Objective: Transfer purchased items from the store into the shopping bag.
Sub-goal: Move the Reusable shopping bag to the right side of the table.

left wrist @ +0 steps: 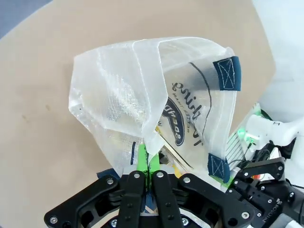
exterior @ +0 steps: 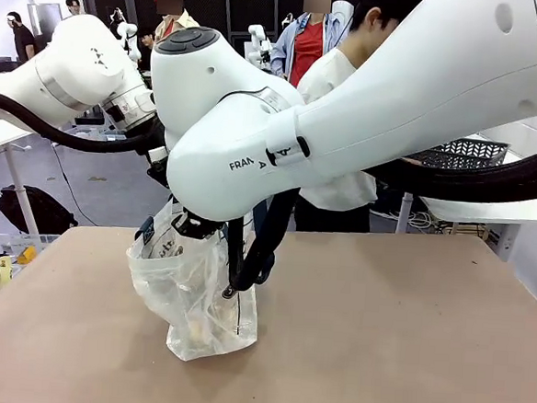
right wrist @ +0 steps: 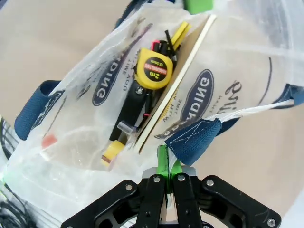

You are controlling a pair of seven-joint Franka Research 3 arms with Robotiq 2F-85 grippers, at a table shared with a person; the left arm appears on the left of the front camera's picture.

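the shopping bag [exterior: 193, 293] stands on the brown table [exterior: 379, 338], left of centre and toward the near edge, its clear crinkly walls held up with the mouth spread. inside it, the right wrist view shows a yellow tape measure [right wrist: 153, 69] lying on a dark carded pack [right wrist: 133, 107], a cream flat card [right wrist: 175, 80] edge-on beside them, and a small yellow-capped item [right wrist: 112, 153] lower down; these read as purchased items already in the bag. the left gripper [left wrist: 148, 164] is clenched on the bag's rim, its green pads [left wrist: 141, 156] pinching a fold of clear plastic. the right gripper [right wrist: 167, 164] is clamped on the opposite rim, right where a navy strap handle [right wrist: 194, 137] is stitched on. a dark grey lattice basket [exterior: 463, 154] sits well apart, on a white table behind the right arm; what it contains cannot be told. a person stands at the far side of the table, hands hidden by the arms. judgement: both grippers are occupied holding the mouth, so loading depends on the person. risks: thin film could slip from the left pads and let that wall fold in over the opening; uneven pull between the two arms could tilt the bag and spill the loose items, or strain the handle stitching.
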